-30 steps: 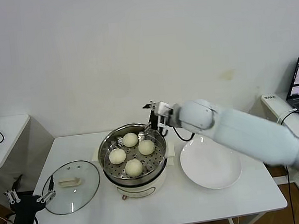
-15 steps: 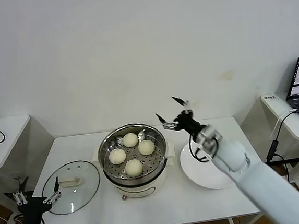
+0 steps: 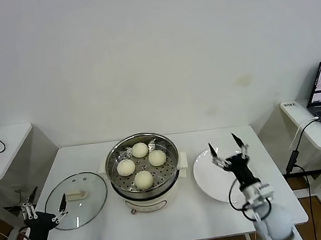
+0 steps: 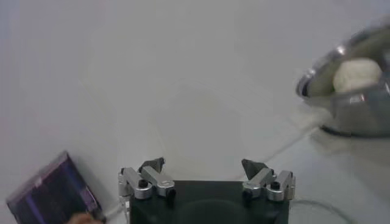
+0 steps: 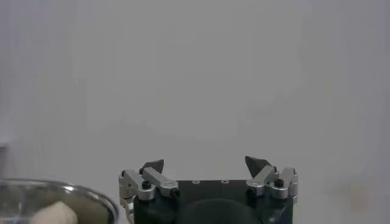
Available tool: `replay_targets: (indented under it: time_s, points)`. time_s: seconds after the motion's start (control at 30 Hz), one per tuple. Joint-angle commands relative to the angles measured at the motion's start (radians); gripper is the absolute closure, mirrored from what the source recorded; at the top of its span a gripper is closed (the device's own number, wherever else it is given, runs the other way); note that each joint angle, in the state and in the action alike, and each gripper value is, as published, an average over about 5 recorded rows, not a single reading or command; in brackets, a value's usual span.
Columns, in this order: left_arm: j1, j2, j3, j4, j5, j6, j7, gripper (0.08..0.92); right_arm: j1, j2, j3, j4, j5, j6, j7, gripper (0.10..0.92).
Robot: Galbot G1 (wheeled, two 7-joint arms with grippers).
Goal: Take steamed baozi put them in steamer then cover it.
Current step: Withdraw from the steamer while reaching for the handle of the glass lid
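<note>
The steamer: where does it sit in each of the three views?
Head view: steamer at table centre, four baozi inside.
Left wrist view: its steel rim at the right edge, one bun visible.
Right wrist view: its rim and part of a bun, lower left corner.
Shared landmark: the shiny rim.

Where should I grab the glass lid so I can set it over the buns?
Grip the cream bar handle at the centre of the cover, coming straight down. The cover lies flat on the table, so its rim offers little purchase. The open left gripper is nearest.
</note>
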Motion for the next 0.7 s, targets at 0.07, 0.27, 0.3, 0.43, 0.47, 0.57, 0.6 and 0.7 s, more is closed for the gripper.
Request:
replay_targets:
  time_s: [0.07, 0.27, 0.3, 0.43, 0.47, 0.57, 0.6, 0.7]
  points:
    - [-0.020, 0.070, -0.032, 0.195, 0.730, -0.151, -0.093, 0.177, -0.258, 0.149, 0.245, 0.055, -0.030, 0.013, -0.028, 0.203]
    - [-0.117, 0.103, 0.015, 0.299, 0.895, -0.142, -0.107, 0.177, -0.266, 0.168, 0.266, 0.036, -0.024, 0.021, -0.014, 0.202]
    - [-0.132, 0.108, 0.032, 0.311, 0.906, -0.135, -0.102, 0.177, -0.265, 0.171, 0.267, 0.036, -0.024, 0.022, -0.012, 0.202]
    - [-0.198, 0.129, 0.098, 0.368, 0.935, -0.110, -0.074, 0.177, -0.266, 0.180, 0.267, 0.040, -0.025, 0.021, -0.009, 0.203]
    - [-0.214, 0.133, 0.111, 0.381, 0.937, -0.107, -0.068, 0.177, -0.267, 0.182, 0.267, 0.042, -0.026, 0.021, -0.009, 0.203]
    - [-0.254, 0.141, 0.145, 0.399, 0.933, -0.100, -0.052, 0.177, -0.273, 0.187, 0.269, 0.046, -0.029, 0.024, -0.009, 0.203]
    - [-0.265, 0.143, 0.156, 0.402, 0.931, -0.098, -0.047, 0.177, -0.275, 0.188, 0.271, 0.047, -0.030, 0.025, -0.009, 0.203]
    - [-0.303, 0.146, 0.186, 0.427, 0.925, -0.093, -0.040, 0.177, -0.284, 0.190, 0.272, 0.046, -0.031, 0.030, -0.007, 0.203]
